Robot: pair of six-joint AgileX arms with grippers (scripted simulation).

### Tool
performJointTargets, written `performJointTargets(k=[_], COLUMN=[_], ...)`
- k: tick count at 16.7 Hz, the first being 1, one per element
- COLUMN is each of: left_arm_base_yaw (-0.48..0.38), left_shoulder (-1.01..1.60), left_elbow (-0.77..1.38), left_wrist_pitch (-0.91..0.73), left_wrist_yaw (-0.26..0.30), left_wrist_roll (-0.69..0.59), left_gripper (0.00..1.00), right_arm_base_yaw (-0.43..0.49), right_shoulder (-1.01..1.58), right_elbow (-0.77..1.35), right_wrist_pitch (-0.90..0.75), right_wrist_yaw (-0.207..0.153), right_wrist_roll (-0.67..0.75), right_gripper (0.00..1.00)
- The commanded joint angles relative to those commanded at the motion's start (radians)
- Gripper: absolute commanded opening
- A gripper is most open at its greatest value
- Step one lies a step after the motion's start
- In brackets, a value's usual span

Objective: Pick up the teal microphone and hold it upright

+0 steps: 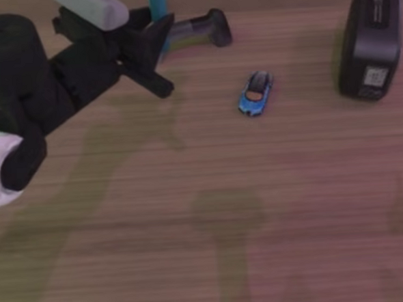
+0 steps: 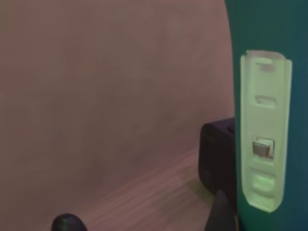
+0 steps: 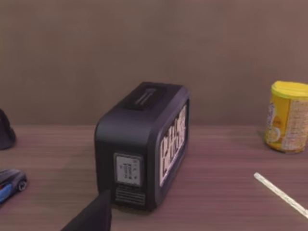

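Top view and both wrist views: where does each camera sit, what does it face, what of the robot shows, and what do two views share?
Top view: above the table, looking down; left arm and left gripper at the teal microphone.
Left wrist view: on the left wrist, close against the microphone's switch panel.
Right wrist view: on the right wrist, facing the black clock; right gripper's dark edge shows.
Shared: top and right wrist views both show clock and blue toy car.

Left gripper (image 1: 155, 41) at teal microphone (image 1: 157, 4); toy car (image 1: 255, 93) mid-table.
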State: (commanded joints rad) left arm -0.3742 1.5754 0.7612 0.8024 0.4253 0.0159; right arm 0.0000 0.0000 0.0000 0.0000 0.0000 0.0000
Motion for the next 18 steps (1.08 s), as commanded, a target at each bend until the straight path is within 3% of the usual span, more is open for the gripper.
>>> performJointTargets(k=[7, 14, 18], left_arm_base_yaw=[-0.021, -0.221, -0.248], left_shoulder=[0.002, 0.001, -0.002], left_elbow=[0.001, -0.041, -0.046], left_wrist_pitch=[0.012, 0.142, 0.162], left_wrist_yaw=[-0.017, -0.235, -0.262], left_wrist_roll=[0.002, -0.012, -0.014], left_gripper=[0.0, 0.0, 0.0], right_arm_base_yaw=[0.0, 0.0, 0.0], right_shoulder=[0.0, 0.0, 0.0], right_elbow=[0.0, 0.0, 0.0], right_wrist_pitch=[0.0, 0.0, 0.0], right_wrist_yaw=[0.0, 0.0, 0.0], right_wrist_roll=[0.0, 0.0, 0.0], right_gripper=[1.0, 1.0, 1.0])
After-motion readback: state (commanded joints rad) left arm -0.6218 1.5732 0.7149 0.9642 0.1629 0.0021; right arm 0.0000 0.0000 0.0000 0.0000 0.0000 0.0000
